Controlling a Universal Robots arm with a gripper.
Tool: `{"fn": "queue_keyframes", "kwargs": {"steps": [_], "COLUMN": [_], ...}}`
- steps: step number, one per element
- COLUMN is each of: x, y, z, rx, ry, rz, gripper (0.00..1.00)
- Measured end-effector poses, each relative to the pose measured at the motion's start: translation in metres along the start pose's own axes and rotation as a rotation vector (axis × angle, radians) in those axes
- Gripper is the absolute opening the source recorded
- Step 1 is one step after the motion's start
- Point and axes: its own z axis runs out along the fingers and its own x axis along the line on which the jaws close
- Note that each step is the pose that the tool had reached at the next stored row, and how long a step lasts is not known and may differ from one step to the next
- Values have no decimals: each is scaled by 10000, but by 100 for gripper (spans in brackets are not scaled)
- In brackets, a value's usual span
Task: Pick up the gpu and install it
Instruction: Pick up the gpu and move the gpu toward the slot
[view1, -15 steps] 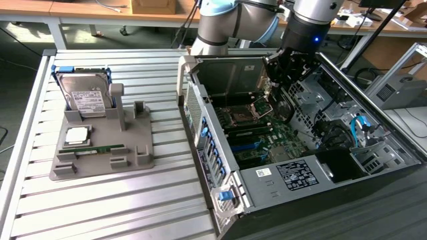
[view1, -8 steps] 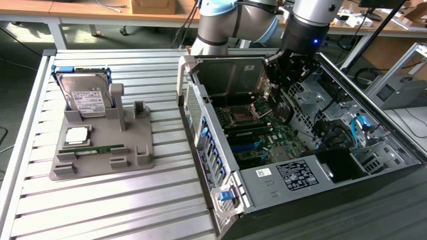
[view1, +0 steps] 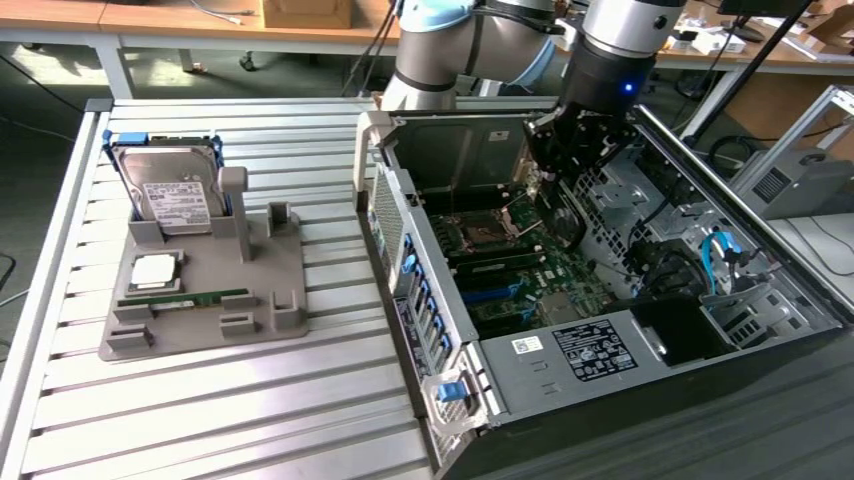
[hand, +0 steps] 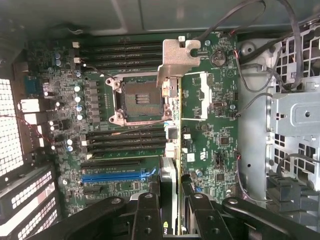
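Gripper (view1: 571, 150) is down inside the open computer case (view1: 447, 290), hanging over the motherboard (hand: 212, 125). The jaws are pulled in narrow and clamped on the gpu (hand: 168, 172), with the card held edge-on between the two fingers (hand: 148, 210). Its silvery bracket (hand: 176, 57) is at the far end, just beside the processor socket (hand: 140, 97). Can't tell whether the card touches the board. Out on the slatted table (view1: 240, 400), the grey tray (view1: 274, 315) holds the hard drive (view1: 174, 195) and the memory stick (view1: 183, 297)

gpu (hand: 170, 170) upper edge hidden btwn jaws, arm (view1: 621, 50) top cut off, exterior view
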Motion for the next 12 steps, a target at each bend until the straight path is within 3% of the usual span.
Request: {"fn": "queue_keyframes", "kwargs": {"steps": [12], "x": [0], "y": [7], "z": [117], "rx": [12], "ry": [0], "rz": [0], "gripper": [27]}}
